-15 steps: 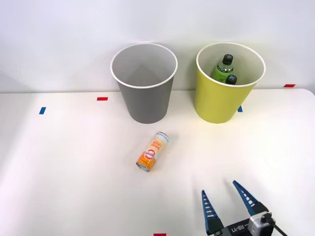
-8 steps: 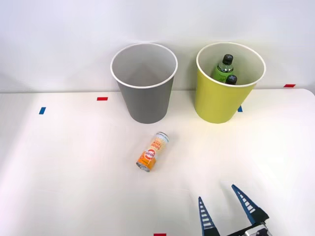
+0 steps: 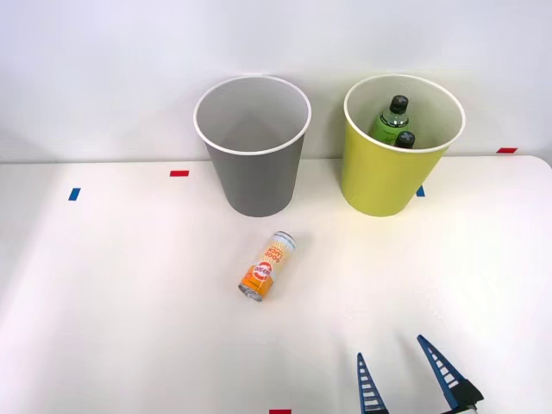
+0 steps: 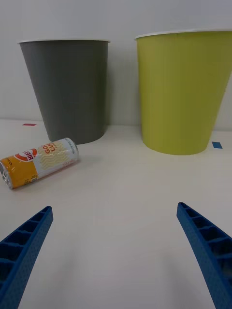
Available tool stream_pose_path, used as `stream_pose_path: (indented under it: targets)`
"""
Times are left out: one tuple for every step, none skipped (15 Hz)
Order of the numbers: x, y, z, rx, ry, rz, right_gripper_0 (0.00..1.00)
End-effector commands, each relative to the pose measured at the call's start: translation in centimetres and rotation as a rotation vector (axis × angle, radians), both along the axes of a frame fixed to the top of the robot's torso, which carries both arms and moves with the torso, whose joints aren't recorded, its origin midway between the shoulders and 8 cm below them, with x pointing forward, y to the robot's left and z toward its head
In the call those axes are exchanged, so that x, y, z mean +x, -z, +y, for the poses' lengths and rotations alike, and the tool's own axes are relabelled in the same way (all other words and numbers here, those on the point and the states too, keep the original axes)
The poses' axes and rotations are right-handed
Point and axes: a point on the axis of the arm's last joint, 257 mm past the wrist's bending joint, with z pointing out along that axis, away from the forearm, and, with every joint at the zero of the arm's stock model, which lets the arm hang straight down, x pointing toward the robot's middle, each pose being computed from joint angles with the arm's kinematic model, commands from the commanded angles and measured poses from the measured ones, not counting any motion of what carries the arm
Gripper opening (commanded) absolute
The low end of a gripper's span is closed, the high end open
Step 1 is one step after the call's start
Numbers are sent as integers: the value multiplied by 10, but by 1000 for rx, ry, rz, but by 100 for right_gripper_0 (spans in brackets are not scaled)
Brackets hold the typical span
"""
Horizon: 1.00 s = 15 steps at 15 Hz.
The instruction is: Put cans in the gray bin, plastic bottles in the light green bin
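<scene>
Spanning the whole scene, the white surface (image 3: pixel 103 285) carries the gray bin (image 3: pixel 253 164) and, just beside it, the light green bin (image 3: pixel 392 172), both upright at the far edge. Two black-capped plastic bottles (image 3: pixel 392 121) stand inside the light green bin. The right claw (image 3: pixel 405 379) hovers released near the front edge. The can (image 3: pixel 267 266) lies on its side before the gray bin, well apart from the claw.
</scene>
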Motion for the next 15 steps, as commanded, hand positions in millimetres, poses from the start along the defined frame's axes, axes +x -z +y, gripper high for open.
stream_pose_path:
  targets:
    - [0,0,0,0,0,0,88]
    - [0,0,0,0,0,0,88]
    - [0,0,0,0,0,0,88]
    - [0,0,0,0,0,0,88]
    - [0,0,0,0,0,0,88]
    - [0,0,0,0,0,0,88]
    - [0,0,0,0,0,0,88]
    - [0,0,0,0,0,0,88]
    - [0,0,0,0,0,0,88]
    - [0,0,0,0,0,0,88]
    - [0,0,0,0,0,0,88]
    - [0,0,0,0,0,0,88]
    - [0,0,0,0,0,0,88]
    - [0,0,0,0,0,0,88]
    - [0,0,0,0,0,0,88]
